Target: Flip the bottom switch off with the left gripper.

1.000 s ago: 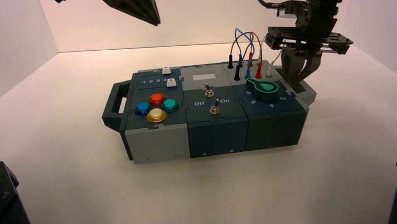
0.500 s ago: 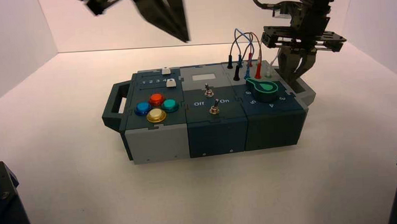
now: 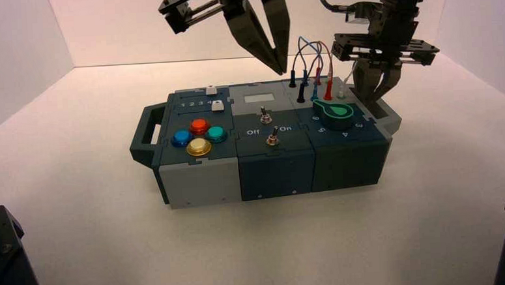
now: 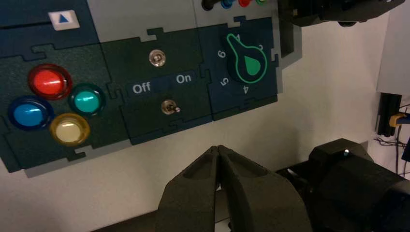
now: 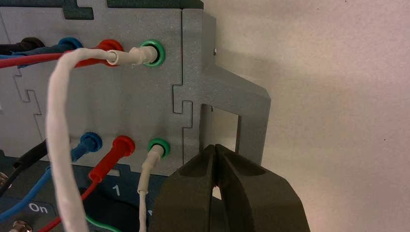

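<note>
The bottom switch (image 3: 272, 140) is a small silver toggle on the dark blue middle module, nearest the box's front. In the left wrist view its lever (image 4: 170, 108) leans toward the "On" lettering. The top switch (image 4: 156, 57) sits behind it. My left gripper (image 3: 279, 70) hangs high above the front edge of the box, well clear of both switches. Its long fingers are shut with nothing between them (image 4: 218, 147). My right gripper (image 3: 372, 101) is shut and empty beside the box's right handle (image 5: 237, 104).
Four coloured buttons (image 3: 198, 135) sit on the left module, with two white sliders (image 3: 213, 97) behind them. A green knob (image 3: 337, 114) is on the right module. Looped wires (image 3: 311, 61) rise from plugs at the back right. The box's left handle (image 3: 146, 135) juts out.
My left gripper has swung right and down from the upper left to above the front edge of the box. The right gripper has barely moved.
</note>
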Robot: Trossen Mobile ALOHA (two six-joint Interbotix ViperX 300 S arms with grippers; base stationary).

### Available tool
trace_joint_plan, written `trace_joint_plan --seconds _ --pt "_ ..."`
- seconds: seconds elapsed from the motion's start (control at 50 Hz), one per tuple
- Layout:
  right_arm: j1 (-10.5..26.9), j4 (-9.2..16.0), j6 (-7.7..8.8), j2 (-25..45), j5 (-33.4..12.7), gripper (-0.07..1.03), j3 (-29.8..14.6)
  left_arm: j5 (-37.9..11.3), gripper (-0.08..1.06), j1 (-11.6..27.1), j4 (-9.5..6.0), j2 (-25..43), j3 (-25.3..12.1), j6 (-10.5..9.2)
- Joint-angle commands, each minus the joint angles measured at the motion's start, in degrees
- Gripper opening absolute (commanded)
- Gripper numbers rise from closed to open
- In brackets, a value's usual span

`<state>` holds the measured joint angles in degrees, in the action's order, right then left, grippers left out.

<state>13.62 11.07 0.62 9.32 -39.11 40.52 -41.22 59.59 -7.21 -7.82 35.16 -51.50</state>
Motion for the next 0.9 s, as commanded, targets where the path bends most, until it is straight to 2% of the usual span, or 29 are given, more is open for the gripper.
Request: trace_joint_plan --seconds 0.02,0.9 --pt "0.0 -1.49 0.97 2.99 0.18 -0.02 0.44 -0.26 -0.03 0.44 0.09 -0.26 -1.49 -0.88" --pt "0.44 -1.67 0.97 3.78 0.0 -0.02 0.09 0.35 -0.03 0.88 0.35 7.82 -3.78 -1.23"
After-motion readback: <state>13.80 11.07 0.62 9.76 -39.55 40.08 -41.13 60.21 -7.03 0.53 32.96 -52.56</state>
